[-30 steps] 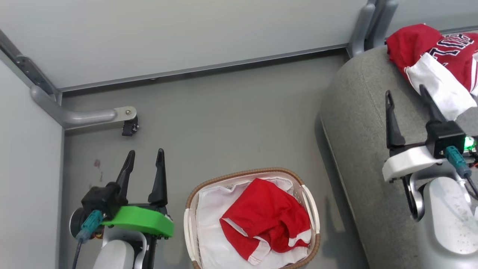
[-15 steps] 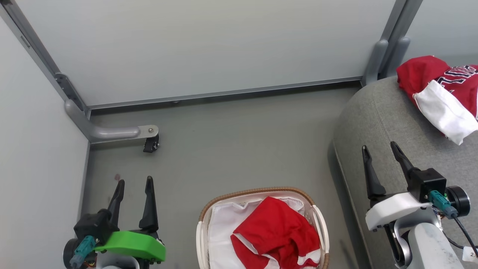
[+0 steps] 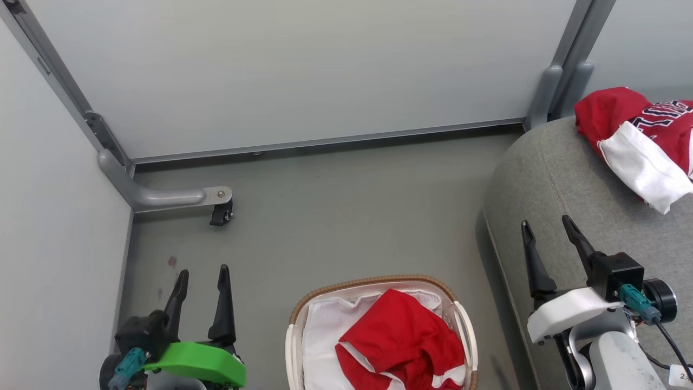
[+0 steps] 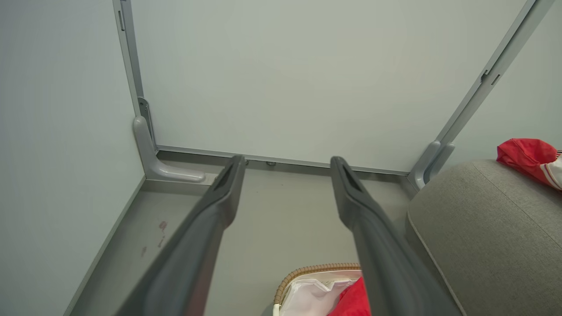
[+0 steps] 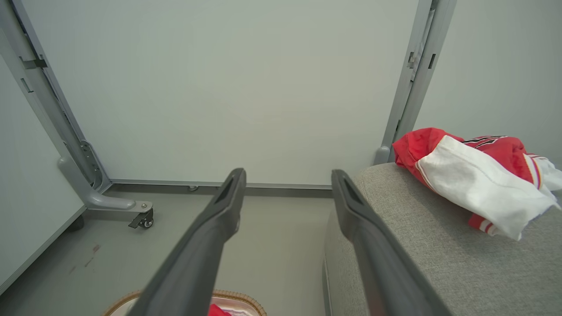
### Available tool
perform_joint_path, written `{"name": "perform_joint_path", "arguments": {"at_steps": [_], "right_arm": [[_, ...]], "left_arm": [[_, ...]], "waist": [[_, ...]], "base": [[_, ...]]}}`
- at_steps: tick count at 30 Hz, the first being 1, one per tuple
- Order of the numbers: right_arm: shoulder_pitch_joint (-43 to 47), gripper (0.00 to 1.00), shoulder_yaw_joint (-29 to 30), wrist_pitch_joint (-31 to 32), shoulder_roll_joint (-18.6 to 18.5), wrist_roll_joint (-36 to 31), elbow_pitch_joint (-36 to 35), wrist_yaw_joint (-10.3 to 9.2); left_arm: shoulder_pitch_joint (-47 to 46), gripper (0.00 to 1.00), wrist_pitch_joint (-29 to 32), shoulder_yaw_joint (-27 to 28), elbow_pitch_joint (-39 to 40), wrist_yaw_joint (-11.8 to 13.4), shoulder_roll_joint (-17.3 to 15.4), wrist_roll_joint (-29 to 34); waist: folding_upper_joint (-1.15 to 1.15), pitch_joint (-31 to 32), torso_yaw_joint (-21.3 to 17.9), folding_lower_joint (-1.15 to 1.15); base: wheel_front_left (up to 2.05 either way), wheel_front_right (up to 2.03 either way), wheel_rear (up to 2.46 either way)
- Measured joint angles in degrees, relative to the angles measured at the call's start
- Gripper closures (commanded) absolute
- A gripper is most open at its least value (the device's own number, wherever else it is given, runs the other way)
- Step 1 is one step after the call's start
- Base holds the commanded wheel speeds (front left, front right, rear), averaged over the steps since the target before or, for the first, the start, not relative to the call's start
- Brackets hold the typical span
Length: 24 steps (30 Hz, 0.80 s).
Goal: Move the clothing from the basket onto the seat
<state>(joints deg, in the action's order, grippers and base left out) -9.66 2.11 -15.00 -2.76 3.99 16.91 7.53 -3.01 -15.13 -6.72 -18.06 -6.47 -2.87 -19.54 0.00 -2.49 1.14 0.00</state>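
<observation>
A red garment with white trim [image 3: 403,346] lies crumpled in the white basket [image 3: 292,346] with its brown woven rim, at the bottom centre of the head view. A second red garment with dark lettering and a white panel [image 3: 641,146] rests on the grey sofa [image 3: 552,179] at the right, also seen as the lettered garment [image 5: 474,175] on the sofa [image 5: 439,254]. My left gripper [image 3: 201,275] stands open left of the basket, holding nothing. Over the sofa's near edge, my right gripper [image 3: 546,225] is open and empty.
Grey partition walls enclose the floor at the back and left. A metal foot with a small black caster [image 3: 219,214] juts out from the left corner; another upright post [image 3: 563,70] stands by the sofa's back corner. Bare grey floor [image 3: 346,216] lies beyond the basket.
The head camera has tilted up, shifting the whole picture downward. My right gripper has drawn back from the garment on the sofa, toward me and lower in view.
</observation>
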Motion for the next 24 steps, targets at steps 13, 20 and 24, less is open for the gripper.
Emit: {"name": "perform_joint_path", "arguments": {"at_steps": [13, 20, 24], "right_arm": [[0.0, 0.0, -0.5, 0.0, 0.0, 0.4, 0.0, 0.0], [-0.3, 0.0, -0.1, 0.0, 0.0, 0.6, -0.4, 0.0], [-1.3, 0.0, 0.8, 0.0, 0.0, 0.7, -1.2, 0.0]], "left_arm": [[0.0, 0.0, 0.0, -0.3, -0.2, 0.0, 0.0, 0.0], [-0.9, 0.0, 0.0, -0.8, -0.5, 0.0, 0.0, 0.0], [-3.5, 0.0, 0.0, -2.0, -0.6, -0.2, 0.0, 0.6]], "waist": [[0.0, -0.5, 0.0, 0.0], [0.0, -1.7, -0.3, 0.0], [0.0, -3.3, -0.7, 0.0]], "base": [[0.0, 0.0, 0.0], [0.0, 0.0, 0.0], [0.0, 0.0, 0.0]]}}
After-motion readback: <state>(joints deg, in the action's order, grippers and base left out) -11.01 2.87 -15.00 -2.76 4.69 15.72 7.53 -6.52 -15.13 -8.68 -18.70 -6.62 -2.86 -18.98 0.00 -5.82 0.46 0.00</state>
